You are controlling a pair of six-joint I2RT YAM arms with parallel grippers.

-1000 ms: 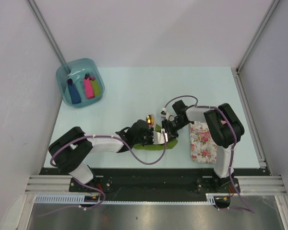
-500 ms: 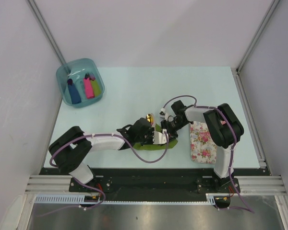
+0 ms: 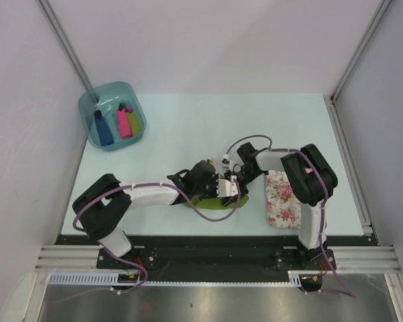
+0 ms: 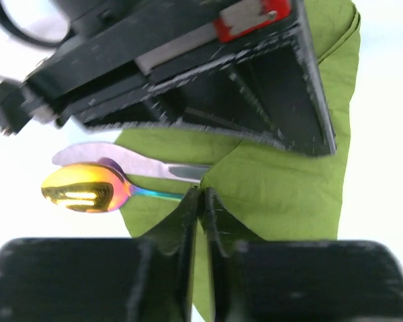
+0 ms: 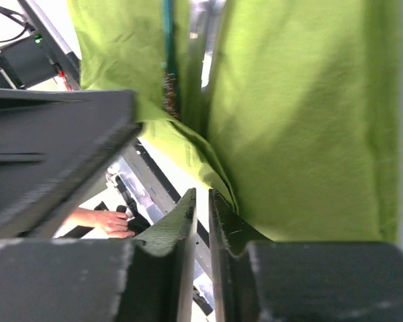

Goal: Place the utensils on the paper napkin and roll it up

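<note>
The olive-green paper napkin (image 3: 210,200) lies folded over the utensils at the table's front middle. In the left wrist view the napkin (image 4: 282,181) covers the handles; a spoon (image 4: 80,188) with a gold iridescent bowl and a grey knife (image 4: 121,161) stick out at the left. My left gripper (image 4: 201,198) is shut, its tips pinching the napkin's folded edge; it also shows in the top view (image 3: 221,186). My right gripper (image 3: 239,176) sits just right of it, jaws nearly closed (image 5: 201,200) beside the napkin (image 5: 295,114), with nothing seen between them.
A white pink-flowered mat (image 3: 282,197) lies right of the napkin. A teal bin (image 3: 94,131) at the back left holds blue, pink and lime rolls. The two grippers almost touch over the napkin.
My left gripper has moved slightly right and back over the napkin, now partly hiding the spoon's gold bowl in the top view. The right gripper shifted slightly left. The napkin looks more bunched.
</note>
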